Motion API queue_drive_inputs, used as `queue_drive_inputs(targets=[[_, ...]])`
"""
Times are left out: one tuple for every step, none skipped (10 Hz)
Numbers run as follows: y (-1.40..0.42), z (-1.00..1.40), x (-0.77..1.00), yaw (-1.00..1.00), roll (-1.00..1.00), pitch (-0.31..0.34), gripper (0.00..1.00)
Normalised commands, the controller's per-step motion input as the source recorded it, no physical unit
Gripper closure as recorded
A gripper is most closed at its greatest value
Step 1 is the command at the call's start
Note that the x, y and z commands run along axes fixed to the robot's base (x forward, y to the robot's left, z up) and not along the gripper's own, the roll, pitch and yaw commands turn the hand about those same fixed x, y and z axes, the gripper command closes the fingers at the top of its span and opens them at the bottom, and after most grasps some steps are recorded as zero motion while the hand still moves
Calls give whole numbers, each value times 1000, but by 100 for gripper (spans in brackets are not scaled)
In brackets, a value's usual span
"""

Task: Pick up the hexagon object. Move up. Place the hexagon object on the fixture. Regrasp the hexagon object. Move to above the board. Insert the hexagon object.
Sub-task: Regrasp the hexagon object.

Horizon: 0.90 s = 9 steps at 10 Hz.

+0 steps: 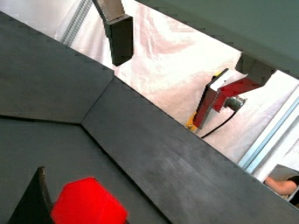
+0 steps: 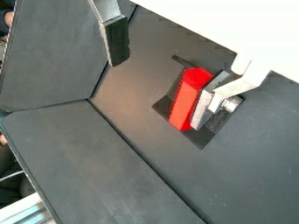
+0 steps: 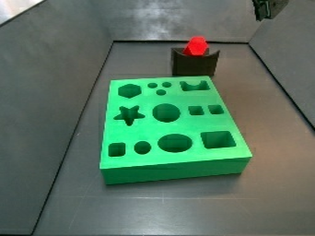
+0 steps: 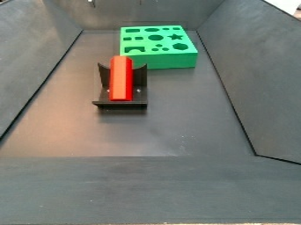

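Observation:
The red hexagon object (image 3: 196,44) stands in the notch of the dark fixture (image 3: 194,63), behind the green board (image 3: 172,129). A side view shows the hexagon object (image 4: 120,77) leaning lengthwise on the fixture (image 4: 120,101), in front of the board (image 4: 159,44). My gripper (image 3: 262,7) hangs high over the fixture, only its tip showing. In both wrist views the gripper (image 2: 163,92) (image 1: 187,70) is open and holds nothing. The hexagon object (image 2: 187,98) (image 1: 87,203) rests below it on the fixture (image 2: 163,112) (image 1: 30,206), untouched.
Dark sloping walls (image 4: 47,70) enclose the grey floor (image 4: 153,132) on all sides. White cloth (image 1: 163,52) lies beyond the far wall.

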Motion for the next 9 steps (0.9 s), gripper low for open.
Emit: queue_drive_inputs(targets=[[76, -1000, 29, 142, 175, 79, 0], [76, -1000, 34, 150, 150, 49, 0], [67, -1000, 44, 150, 130, 14, 0], [61, -1000, 52, 142, 108, -18, 0], [59, -1000, 61, 128, 88, -46, 0], [55, -1000, 68, 111, 73, -70, 0], [52, -1000, 76, 82, 61, -98, 0], [47, -1000, 82, 58, 63, -107, 0], [40, -1000, 95, 26, 64, -107, 0]])
